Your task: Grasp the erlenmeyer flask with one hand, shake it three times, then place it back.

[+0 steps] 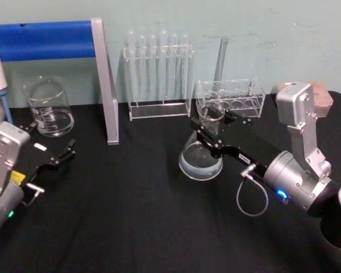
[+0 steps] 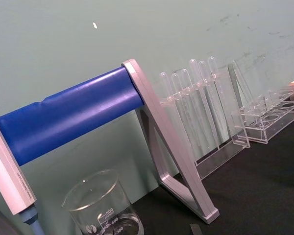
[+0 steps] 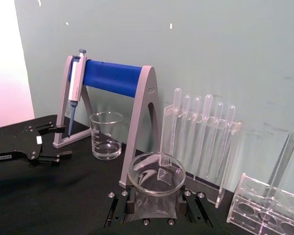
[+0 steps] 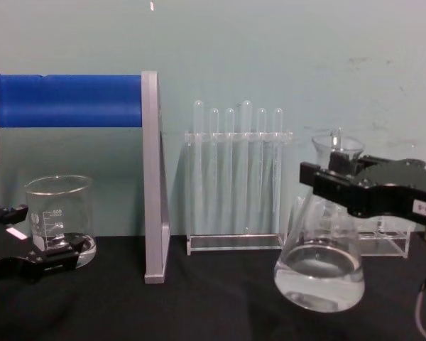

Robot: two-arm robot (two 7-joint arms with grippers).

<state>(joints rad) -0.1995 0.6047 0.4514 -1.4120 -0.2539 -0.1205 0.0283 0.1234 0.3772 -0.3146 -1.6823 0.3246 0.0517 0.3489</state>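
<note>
The erlenmeyer flask [image 1: 200, 154] is clear glass with a little clear liquid in its wide base [image 4: 319, 275]. My right gripper [image 1: 212, 128] reaches in from the right and is shut on its neck just under the flared lip; in the chest view the black jaws [image 4: 335, 182] cross the neck. From the right wrist, the flask's mouth [image 3: 157, 172] sits between the gripper [image 3: 157, 211] fingers. I cannot tell whether the base rests on the black table or hangs just above it. My left gripper [image 1: 50, 143] stands open at the left, holding nothing, near the beaker.
A glass beaker [image 1: 48, 107] stands back left beside a pipette stand with a blue bar [image 1: 45, 40] and grey legs. A rack of test tubes [image 1: 159, 74] and a low clear rack [image 1: 232, 96] stand along the back wall behind the flask.
</note>
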